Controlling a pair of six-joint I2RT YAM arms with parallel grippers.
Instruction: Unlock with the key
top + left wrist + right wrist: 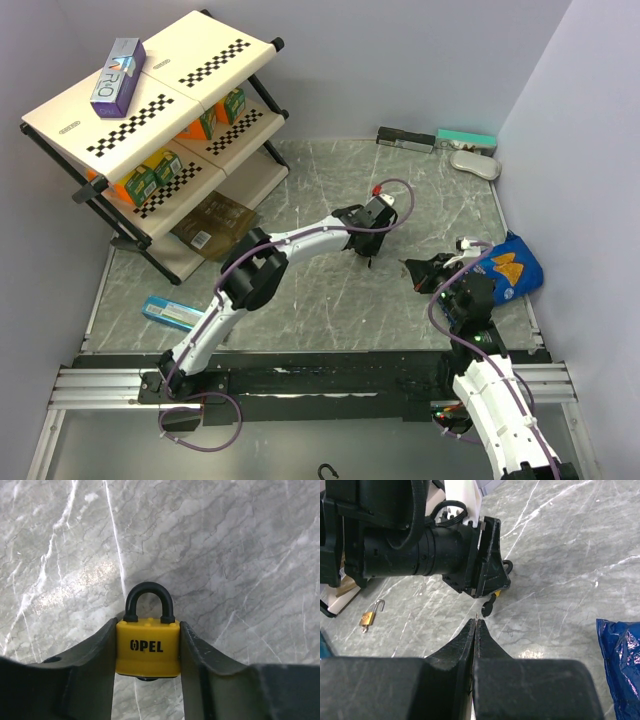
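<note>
A yellow padlock (148, 652) marked OPEL, its black shackle closed, stands on the marble table top. My left gripper (148, 626) has come down over it, and both fingers press against the body's sides. A black rounded piece, seemingly the key's head (487, 607), sticks out of the padlock's underside. My right gripper (476, 621) is shut, its tips a short way from that black head and not touching it. A tiny pale sliver shows at its tips; I cannot tell what it is. In the top view the left gripper (368, 250) is mid-table and the right gripper (412, 270) is just to its right.
A small brass padlock (368, 616) with an open shackle lies on the table below the left arm. A blue snack bag (510, 265) lies right of the right arm. A slanted shelf rack (160, 120) stands at the back left, with a brown packet (212, 225) and a blue box (168, 313) nearby.
</note>
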